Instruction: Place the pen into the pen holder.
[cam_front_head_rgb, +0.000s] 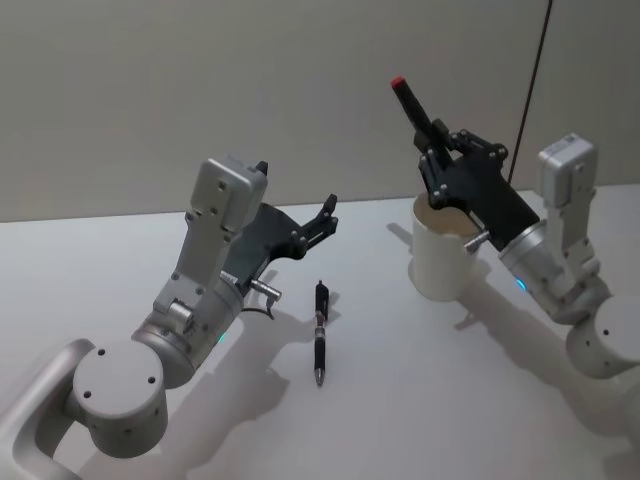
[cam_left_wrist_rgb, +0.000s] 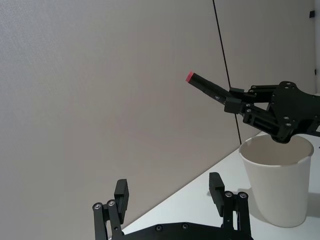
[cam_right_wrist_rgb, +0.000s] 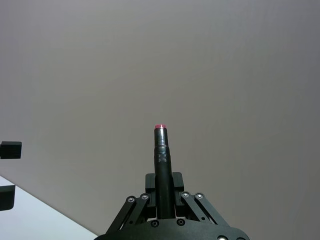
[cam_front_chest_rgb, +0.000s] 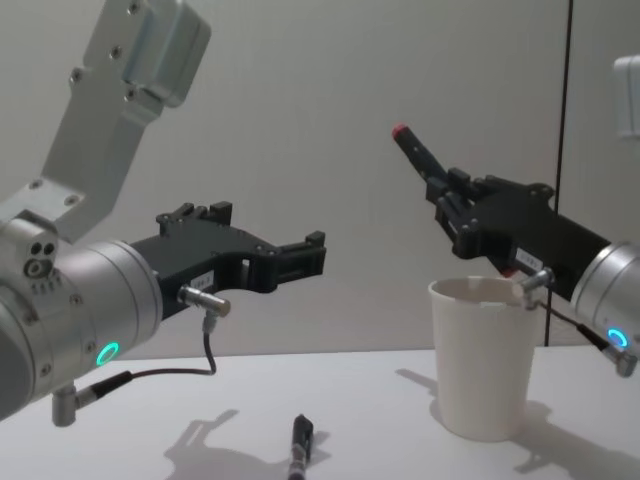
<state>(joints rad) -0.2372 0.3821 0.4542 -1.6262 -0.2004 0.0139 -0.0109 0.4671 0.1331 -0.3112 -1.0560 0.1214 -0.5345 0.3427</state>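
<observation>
Right gripper (cam_front_head_rgb: 437, 152) is pinching a black pen with a red end (cam_front_head_rgb: 412, 105), red end tilted up and toward the robot's left. It hangs just above the mouth of the pen holder (cam_front_head_rgb: 440, 265), a white paper cup upright on the table (cam_front_head_rgb: 420, 400) at the right; the pen's lower end is hidden behind the fingers, so can't tell if it's inside the rim. Left gripper (cam_front_head_rgb: 327, 216) hovers over the table on the left, fingers spread, and a second black pen (cam_front_head_rgb: 320, 345) lies flat on the table below and in front of it, well apart from the pen holder.
</observation>
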